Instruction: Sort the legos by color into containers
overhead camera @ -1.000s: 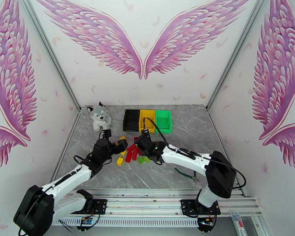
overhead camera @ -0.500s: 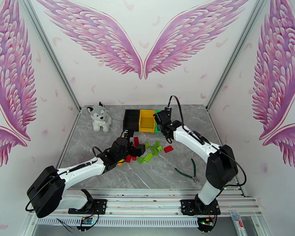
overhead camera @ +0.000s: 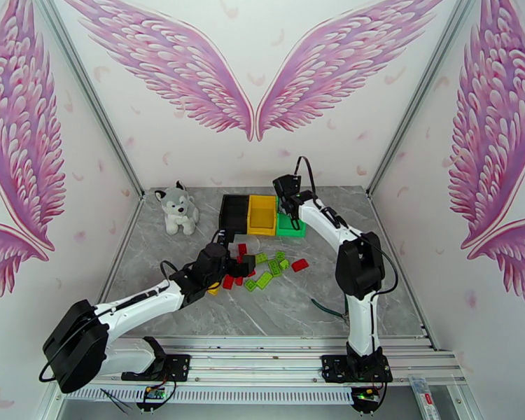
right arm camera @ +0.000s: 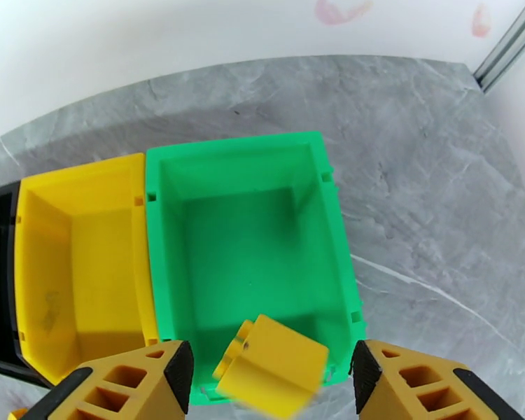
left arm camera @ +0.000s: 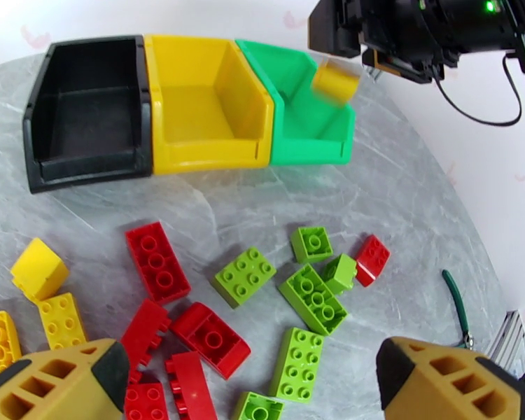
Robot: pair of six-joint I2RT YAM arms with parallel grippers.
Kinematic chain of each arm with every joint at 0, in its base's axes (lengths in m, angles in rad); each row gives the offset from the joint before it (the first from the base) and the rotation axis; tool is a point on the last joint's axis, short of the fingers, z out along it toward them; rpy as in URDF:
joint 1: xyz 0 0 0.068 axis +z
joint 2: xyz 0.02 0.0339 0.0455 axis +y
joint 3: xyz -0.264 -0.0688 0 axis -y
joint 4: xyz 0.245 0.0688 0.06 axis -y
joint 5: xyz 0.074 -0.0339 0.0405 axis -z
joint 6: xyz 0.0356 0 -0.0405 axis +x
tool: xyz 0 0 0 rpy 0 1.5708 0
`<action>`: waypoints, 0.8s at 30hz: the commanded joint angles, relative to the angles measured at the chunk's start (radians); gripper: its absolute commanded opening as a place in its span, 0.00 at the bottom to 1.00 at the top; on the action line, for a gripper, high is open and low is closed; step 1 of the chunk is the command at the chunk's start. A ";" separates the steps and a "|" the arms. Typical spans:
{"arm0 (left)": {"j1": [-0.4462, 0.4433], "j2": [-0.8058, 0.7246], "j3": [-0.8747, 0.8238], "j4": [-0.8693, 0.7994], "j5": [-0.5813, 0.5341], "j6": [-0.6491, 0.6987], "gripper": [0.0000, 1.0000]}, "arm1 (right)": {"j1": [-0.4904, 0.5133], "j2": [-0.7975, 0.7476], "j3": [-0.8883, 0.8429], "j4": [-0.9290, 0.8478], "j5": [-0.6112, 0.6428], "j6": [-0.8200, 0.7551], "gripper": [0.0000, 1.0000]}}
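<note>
Right wrist view: my right fingers (right arm camera: 133, 383) stand wide apart and the yellow brick (right arm camera: 273, 365), blurred and loose, is over the green bin (right arm camera: 336, 225), not the yellow bin (right arm camera: 80, 274) just left, so it may land missorted. My left fingers (left arm camera: 59, 386) gape above the tabletop legos (left arm camera: 311, 299).

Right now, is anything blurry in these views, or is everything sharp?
Left wrist: the yellow brick above the green bin is motion-smeared, the rest sharp. Right wrist: the same brick is soft along its lower edge, the bin crisp. Top external: evenly lit, sharp, no glare.
</note>
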 commanded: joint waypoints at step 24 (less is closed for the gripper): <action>0.348 -0.207 -0.119 -0.129 -0.038 -0.129 0.99 | 0.436 -0.290 -0.383 0.188 -0.236 -0.127 0.76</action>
